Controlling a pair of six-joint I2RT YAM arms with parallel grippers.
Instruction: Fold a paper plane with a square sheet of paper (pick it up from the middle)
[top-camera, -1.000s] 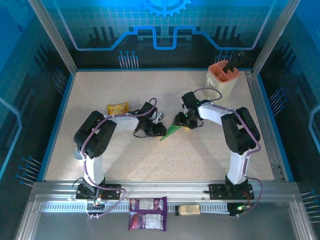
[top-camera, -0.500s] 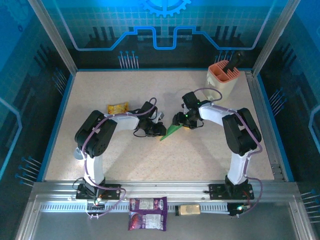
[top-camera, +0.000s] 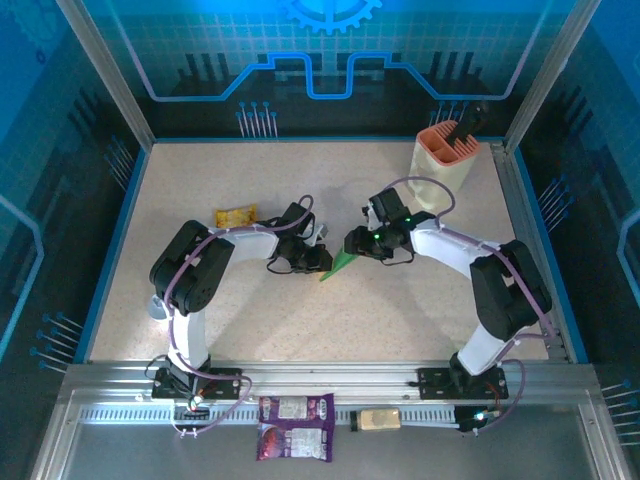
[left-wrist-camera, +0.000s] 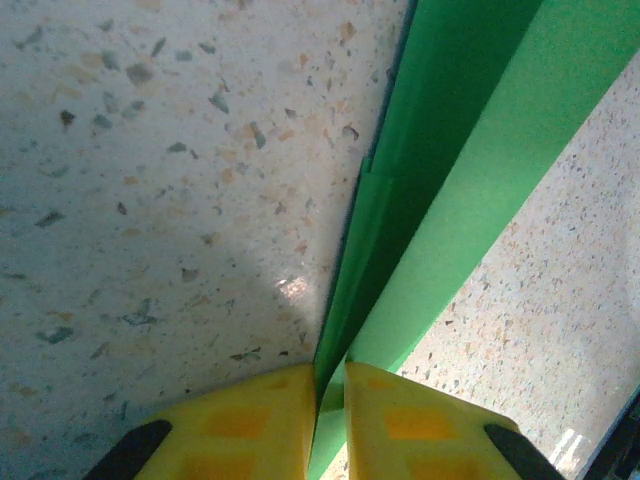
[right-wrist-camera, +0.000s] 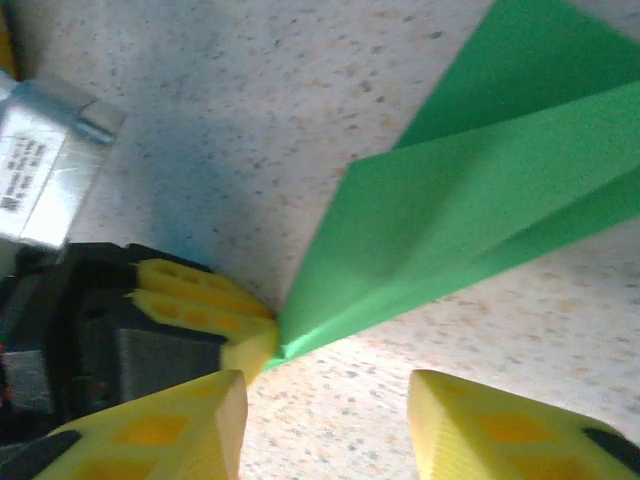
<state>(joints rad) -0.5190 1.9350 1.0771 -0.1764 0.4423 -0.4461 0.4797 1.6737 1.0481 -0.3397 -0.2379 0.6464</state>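
Left claw (left-wrist-camera: 330, 400) is clamped shut on the narrow end of the paper plane (left-wrist-camera: 450, 170). The long axis runs straight out from its fingers. Right claw (right-wrist-camera: 325, 415) has its jaws apart and holds nothing. That same pinched tip lies just ahead of it, and the body fans away up-right. The plane sits mid-table (top-camera: 250, 320), between both claws, and the right arm is nearer the free end.

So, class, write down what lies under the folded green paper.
Speckled tabletop shows on both sides of the green paper, pinched by the left end effector. The strip directly beneath it is covered.
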